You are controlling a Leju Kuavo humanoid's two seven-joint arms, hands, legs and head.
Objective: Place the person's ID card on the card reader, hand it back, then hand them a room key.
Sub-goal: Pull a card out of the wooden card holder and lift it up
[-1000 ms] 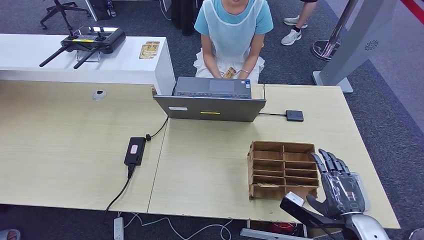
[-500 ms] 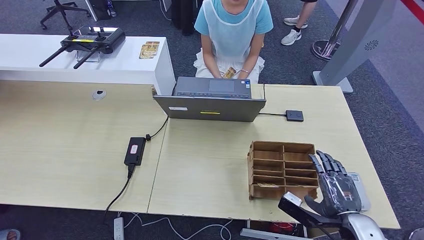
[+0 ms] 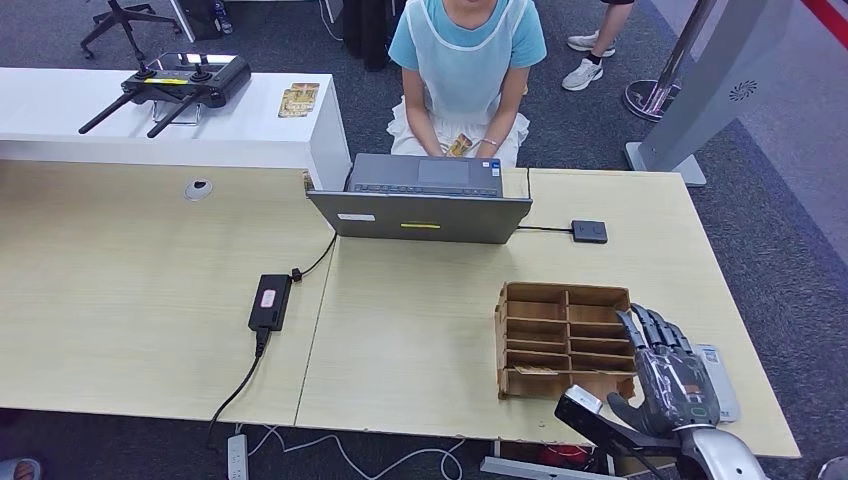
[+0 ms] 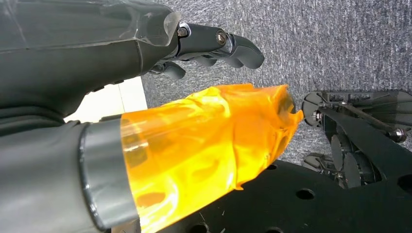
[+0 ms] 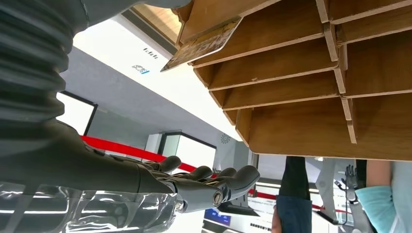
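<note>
Laptop (image 3: pixel 420 200) is sitting open at the far edge of the table (image 3: pixel 130 300), lid back facing the camera. Small black box (image 3: pixel 589 231) is lying just right of it, cabled to it. White counter (image 3: pixel 60 110) is standing beyond the table's left half, carrying a black remote controller (image 3: pixel 180 82) with two antennas. Power strip (image 3: pixel 237 455) is lying on the floor below the near edge.

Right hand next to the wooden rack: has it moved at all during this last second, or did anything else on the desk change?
The right hand has sunk slightly, beside the rack, uncovering more of the white device under it. It holds nothing, fingers apart. The laptop, the black adapter and the person holding a card stayed as they were.
</note>
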